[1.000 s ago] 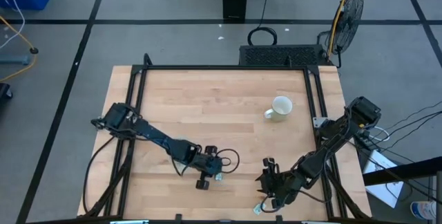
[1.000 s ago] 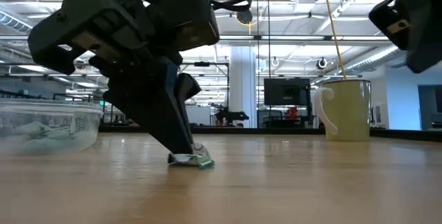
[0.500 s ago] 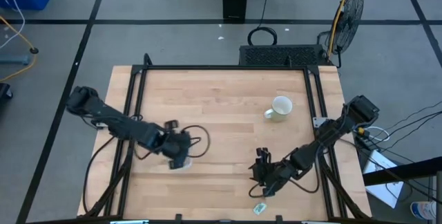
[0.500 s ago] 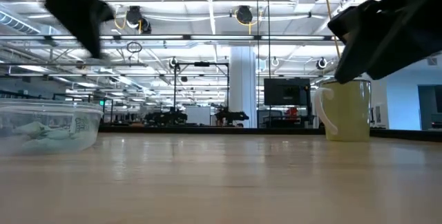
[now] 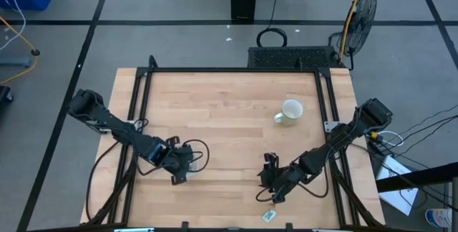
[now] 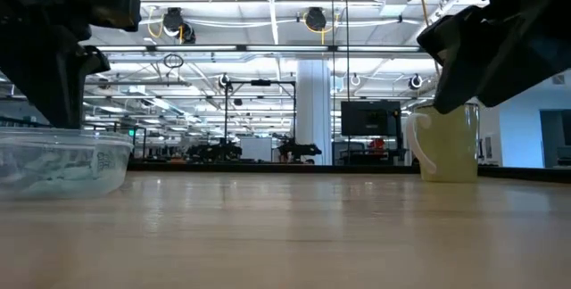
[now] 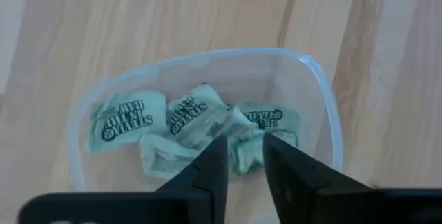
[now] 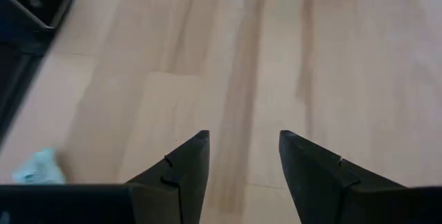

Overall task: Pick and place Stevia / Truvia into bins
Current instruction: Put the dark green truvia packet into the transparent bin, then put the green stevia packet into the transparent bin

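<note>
Several Stevia packets [image 7: 200, 131] lie inside the clear bin [image 7: 324, 106], and the left gripper [image 7: 238, 158] hangs over it with jaws narrowly parted, empty. One packet [image 5: 269, 216] lies on the surface [image 5: 229, 110] near the right gripper [image 8: 242, 148], its jaws released.

High view: left hand [image 5: 180, 172] covers most of the bin; only a pale edge visible there. Low view: bin [image 6: 62, 160] cut off at left edge, packets inside blurred. Left wrist view: hand's fingers hide part of the packets [image 7: 200, 131]; count unclear. Right wrist view: stray packet [image 8: 38, 168] blurred, print unreadable.
</note>
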{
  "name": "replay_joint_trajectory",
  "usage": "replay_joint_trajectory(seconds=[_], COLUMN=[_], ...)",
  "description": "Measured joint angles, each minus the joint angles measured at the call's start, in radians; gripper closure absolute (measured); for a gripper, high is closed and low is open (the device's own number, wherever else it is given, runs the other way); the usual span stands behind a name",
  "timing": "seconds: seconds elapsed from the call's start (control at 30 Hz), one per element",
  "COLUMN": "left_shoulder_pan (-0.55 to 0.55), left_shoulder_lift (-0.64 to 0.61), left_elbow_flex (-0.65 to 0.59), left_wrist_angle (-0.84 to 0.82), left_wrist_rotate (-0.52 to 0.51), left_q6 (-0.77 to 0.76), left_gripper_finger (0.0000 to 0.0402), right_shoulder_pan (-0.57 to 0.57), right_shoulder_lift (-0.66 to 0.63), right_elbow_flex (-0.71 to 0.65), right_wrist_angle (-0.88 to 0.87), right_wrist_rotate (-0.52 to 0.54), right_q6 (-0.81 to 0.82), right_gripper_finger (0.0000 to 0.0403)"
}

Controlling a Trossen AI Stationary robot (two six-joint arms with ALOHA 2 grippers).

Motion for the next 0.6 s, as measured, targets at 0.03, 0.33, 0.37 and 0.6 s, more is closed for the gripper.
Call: replay_joint_trajectory(seconds=[0.03, 0.33, 0.37, 0.6], left_shoulder_pan=[0.002, 0.004, 0.005, 0.006], left_shoulder_lift=[0.0, 0.0, 0.0, 0.0], left_elbow_flex=[0.0, 0.0, 0.0, 0.0], left_wrist_angle=[0.005, 0.032, 0.035, 0.198], left_wrist_rotate=[0.0, -0.051, -0.06, -0.081], left_q6=[0.011, 0.09, 0.09, 0.203], left_gripper_finger=[0.0297, 0.0275, 0.0275, 0.0275], right_shoulder_pan=[0.0, 0.044, 0.056, 0.135], right_shoulder_lift=[0.0, 0.004, 0.004, 0.073], right_elbow_flex=[0.0, 0.0, 0.0, 0.0], right_wrist_angle=[0.005, 0.039, 0.055, 0.182], right_wrist_rotate=[-0.014, -0.14, -0.151, -0.163], right_q6=[0.005, 0.013, 0.022, 0.094], right_gripper_finger=[0.0236, 0.0236, 0.0236, 0.0236])
